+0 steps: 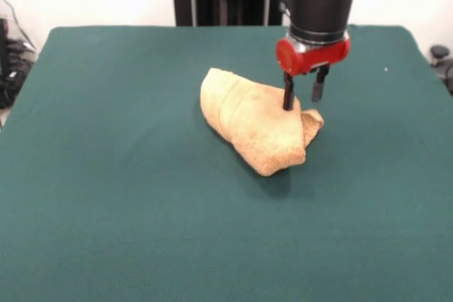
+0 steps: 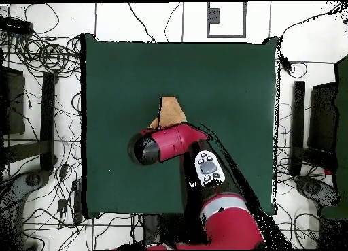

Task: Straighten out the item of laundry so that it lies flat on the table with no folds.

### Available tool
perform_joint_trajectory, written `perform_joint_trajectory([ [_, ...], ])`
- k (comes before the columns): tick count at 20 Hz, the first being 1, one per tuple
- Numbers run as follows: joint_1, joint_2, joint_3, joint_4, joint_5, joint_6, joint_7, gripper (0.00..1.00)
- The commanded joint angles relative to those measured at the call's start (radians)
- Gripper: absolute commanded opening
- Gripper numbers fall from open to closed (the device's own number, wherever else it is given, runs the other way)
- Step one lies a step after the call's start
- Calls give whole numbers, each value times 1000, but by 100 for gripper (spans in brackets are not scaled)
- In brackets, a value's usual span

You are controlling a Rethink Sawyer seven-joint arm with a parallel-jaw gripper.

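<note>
Towel (image 1: 251, 118) bunched, folded over itself, centre of table (image 1: 106, 210), slightly right in front view. Gripper (image 1: 301, 100) above towel's upper-right end, jaws parted, left finger touching the cloth, nothing gripped. Judgement: close on one layer only at that edge, then drag outward, low and slow, to unroll the fold.

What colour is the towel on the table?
Golden tan, bundled up; the towel shows best in the front view.

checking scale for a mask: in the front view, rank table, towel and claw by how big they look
1. table
2. towel
3. claw, its two dark fingers open, one down on the towel; it stands taller, so nearness may inflate it slightly.
</note>
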Motion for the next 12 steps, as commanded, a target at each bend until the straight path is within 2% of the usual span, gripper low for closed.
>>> perform_joint_trajectory([
  [1, 23, -42, 114, 6, 24, 119, -21, 100],
  [7, -11, -45, 163, 41, 31, 70, -25, 100],
  [12, -44, -14, 210, 48, 26, 55, -42, 100],
])
